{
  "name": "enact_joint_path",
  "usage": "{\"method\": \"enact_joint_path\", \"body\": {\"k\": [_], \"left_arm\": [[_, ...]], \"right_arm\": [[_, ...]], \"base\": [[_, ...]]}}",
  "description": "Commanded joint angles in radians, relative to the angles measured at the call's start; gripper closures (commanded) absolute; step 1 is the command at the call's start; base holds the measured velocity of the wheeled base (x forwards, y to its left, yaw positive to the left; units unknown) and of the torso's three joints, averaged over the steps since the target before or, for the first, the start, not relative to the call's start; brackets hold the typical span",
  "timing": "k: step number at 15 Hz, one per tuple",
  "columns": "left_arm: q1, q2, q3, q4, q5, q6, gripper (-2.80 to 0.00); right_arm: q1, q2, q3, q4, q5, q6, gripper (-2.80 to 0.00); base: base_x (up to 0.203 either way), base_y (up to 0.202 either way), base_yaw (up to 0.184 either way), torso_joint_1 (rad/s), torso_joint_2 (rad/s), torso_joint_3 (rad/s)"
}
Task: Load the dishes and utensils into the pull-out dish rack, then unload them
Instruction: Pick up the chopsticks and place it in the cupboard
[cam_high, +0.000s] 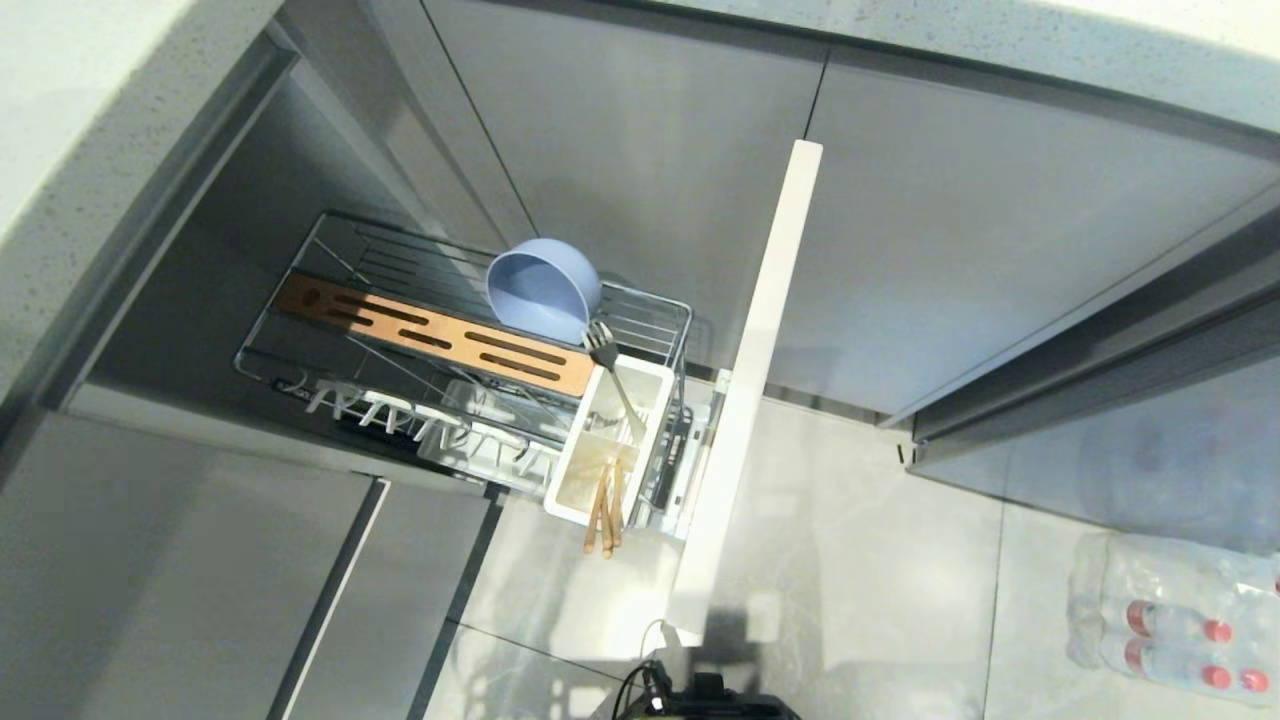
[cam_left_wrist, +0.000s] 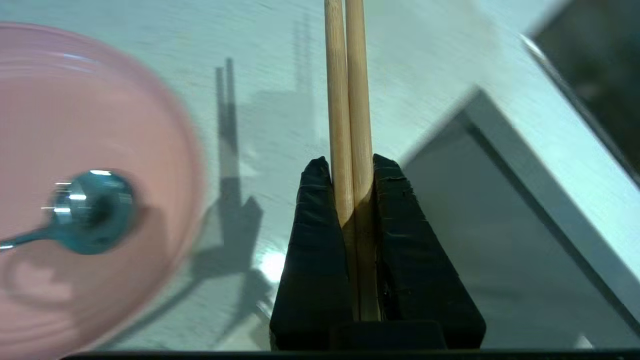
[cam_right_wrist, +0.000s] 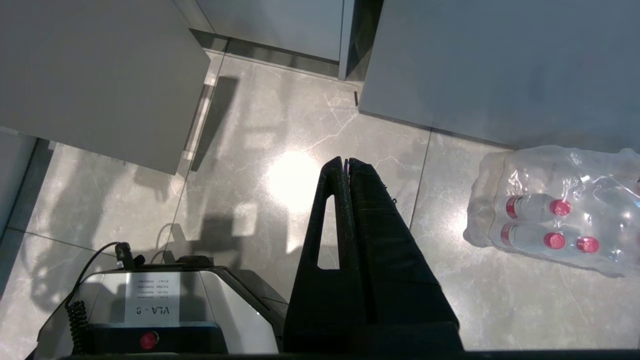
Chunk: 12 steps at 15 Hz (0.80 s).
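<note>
— Left gripper (cam_left_wrist: 350, 170)?
— My fingers are clamped on the chopsticks (cam_left_wrist: 348, 100), which jut straight ahead of them; the pink plate (cam_left_wrist: 100, 125) lies beside them on the counter.

Bowl (cam_high: 543, 288) in rack (cam_high: 300, 360), fork (cam_high: 612, 372) in cup (cam_high: 655, 378).

Grey flat-front cabinets (cam_high: 620, 150) — glossy marble-tile floor (cam_right_wrist: 280, 150), speckled pale countertop (cam_high: 90, 100)
</note>
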Motion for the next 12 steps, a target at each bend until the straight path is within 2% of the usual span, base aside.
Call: {"method": "enact_joint_path", "body": {"k": [1, 5, 6, 7, 10, 12], "left_arm": [[-0.108, -0.039, -0.008, 0.005, -0.011, 0.010, 0.00], [-0.320, -0.051, -0.011, 0.068, -0.180, 0.031, 0.00], [-0.361, -0.047, -0.010, 0.093, -0.251, 0.032, 0.00], [-0.390, -0.041, -0.009, 0.115, -0.299, 0.032, 0.00], [-0.452, 0.006, -0.001, 0.199, -0.501, 0.032, 0.00], [-0.484, 0.060, -0.009, 0.248, -0.561, 0.032, 0.00]], "right_arm": [[0.000, 0.001, 0.000, 0.000, -0.001, 0.000, 0.00], [0.000, 0.001, 0.000, 0.000, 0.000, -0.001, 0.00], [0.000, 0.001, 0.000, 0.000, 0.000, 0.001, 0.00], [-0.001, 0.001, 0.000, 0.000, 0.000, -0.001, 0.00], [0.000, 0.001, 0.000, 0.000, 0.000, -0.001, 0.00], [-0.001, 0.001, 0.000, 0.000, 0.000, -0.001, 0.00]], "base": [[0.000, 0.000, 0.000, 0.000, 0.00, 0.000], [0.000, 0.000, 0.000, 0.000, 0.00, 0.000], [0.000, 0.000, 0.000, 0.000, 0.00, 0.000], [0.000, 0.000, 0.000, 0.000, 0.00, 0.000], [0.000, 0.000, 0.000, 0.000, 0.00, 0.000], [0.000, 0.000, 0.000, 0.000, 0.00, 0.000]]}}
